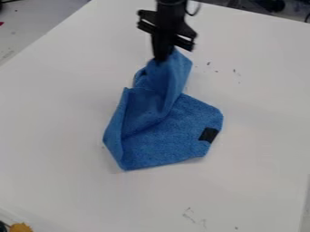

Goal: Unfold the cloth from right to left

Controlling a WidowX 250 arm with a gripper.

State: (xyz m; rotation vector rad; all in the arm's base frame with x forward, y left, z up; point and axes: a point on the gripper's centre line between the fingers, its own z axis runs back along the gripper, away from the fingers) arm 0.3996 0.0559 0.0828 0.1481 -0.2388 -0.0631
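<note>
My gripper hangs at the upper middle of the view, its fingers shut on the top end of the blue cloth. From the fingertips the cloth slopes down in folds to the white table. Its lower part lies spread on the surface, with a raised fold along the left side. A black patch shows near the cloth's right edge.
The white table extends around the cloth, with small dark marks at the upper right and near the front. A yellow-orange object is at the bottom left corner. Dark items lie beyond the table's far edge.
</note>
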